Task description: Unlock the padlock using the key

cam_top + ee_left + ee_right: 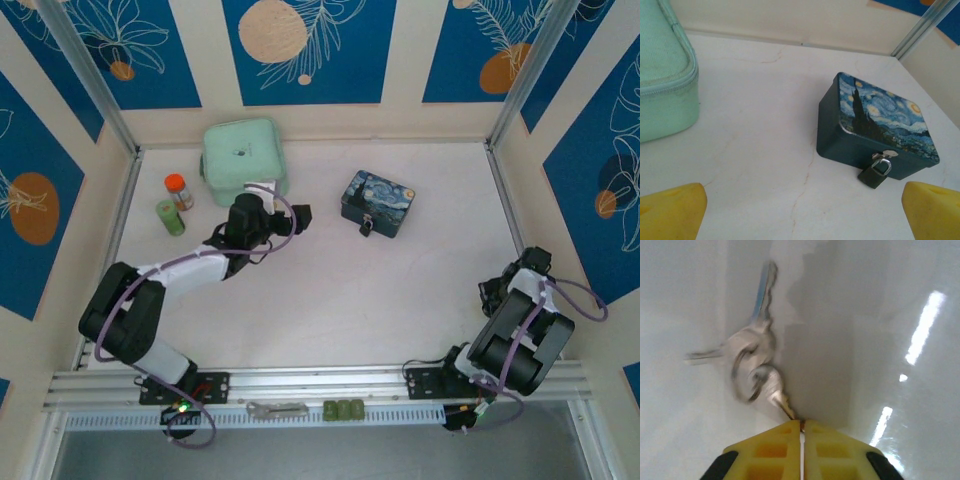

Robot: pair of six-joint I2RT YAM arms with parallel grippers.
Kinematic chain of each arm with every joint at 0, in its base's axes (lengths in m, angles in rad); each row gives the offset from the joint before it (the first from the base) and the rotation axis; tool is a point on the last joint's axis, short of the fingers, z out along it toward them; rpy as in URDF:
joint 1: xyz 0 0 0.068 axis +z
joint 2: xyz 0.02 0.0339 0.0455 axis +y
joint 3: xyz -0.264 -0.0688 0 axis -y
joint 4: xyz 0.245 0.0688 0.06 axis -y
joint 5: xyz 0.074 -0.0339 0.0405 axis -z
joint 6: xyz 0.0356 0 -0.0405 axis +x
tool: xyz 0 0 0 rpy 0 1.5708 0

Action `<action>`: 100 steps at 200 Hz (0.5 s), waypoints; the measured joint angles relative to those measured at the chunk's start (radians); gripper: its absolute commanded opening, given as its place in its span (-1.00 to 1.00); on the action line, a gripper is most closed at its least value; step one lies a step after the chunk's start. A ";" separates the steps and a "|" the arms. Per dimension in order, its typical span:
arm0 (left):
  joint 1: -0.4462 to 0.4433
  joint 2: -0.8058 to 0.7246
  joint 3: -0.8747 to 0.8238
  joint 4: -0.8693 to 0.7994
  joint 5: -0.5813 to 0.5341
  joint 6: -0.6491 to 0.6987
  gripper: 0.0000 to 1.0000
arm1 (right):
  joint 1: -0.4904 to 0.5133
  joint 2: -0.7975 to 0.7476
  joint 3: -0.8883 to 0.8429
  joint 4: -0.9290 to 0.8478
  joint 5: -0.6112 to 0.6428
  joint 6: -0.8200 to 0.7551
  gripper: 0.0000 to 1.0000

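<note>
Right end effector (801, 432) pinched just the end of the key (781, 406), which could swivel loose; left end effector (802, 212) stood apart.

The padlock (871, 176) looks matt dark metal, the tin box (840, 135) glossy painted, the blurred keys (752, 357) probably shiny metal.

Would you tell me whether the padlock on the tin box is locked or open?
Apparently locked: the padlock hangs from the clasp of the tin box, its shackle closed into the body.
</note>
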 measured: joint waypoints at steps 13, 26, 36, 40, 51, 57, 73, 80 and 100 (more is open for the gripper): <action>-0.002 -0.016 -0.002 0.001 -0.003 0.000 0.99 | 0.019 0.008 0.000 0.054 -0.047 -0.023 -1.00; -0.002 -0.032 -0.006 0.002 -0.003 -0.003 0.99 | 0.055 0.003 0.000 0.082 -0.079 -0.050 -1.00; -0.002 -0.039 -0.011 0.002 -0.003 -0.004 0.99 | 0.105 -0.016 0.002 0.087 -0.097 -0.076 -1.00; -0.002 -0.041 -0.013 0.003 -0.003 -0.005 0.99 | 0.122 -0.023 0.003 0.085 -0.099 -0.082 -1.00; -0.002 -0.047 -0.022 0.005 -0.003 -0.007 0.99 | 0.206 -0.061 0.014 0.078 -0.108 -0.109 -1.00; -0.002 -0.050 -0.028 0.007 -0.003 -0.008 0.99 | 0.251 -0.080 0.024 0.073 -0.109 -0.121 -1.00; -0.002 -0.060 -0.050 0.013 -0.003 -0.014 0.99 | 0.362 -0.127 0.069 0.042 -0.095 -0.147 -1.00; -0.002 -0.066 -0.058 0.013 -0.004 -0.015 0.99 | 0.394 -0.139 0.091 0.027 -0.090 -0.158 -1.00; -0.002 -0.078 -0.077 0.014 -0.006 -0.022 0.99 | 0.390 -0.147 0.141 -0.013 -0.069 -0.181 -0.61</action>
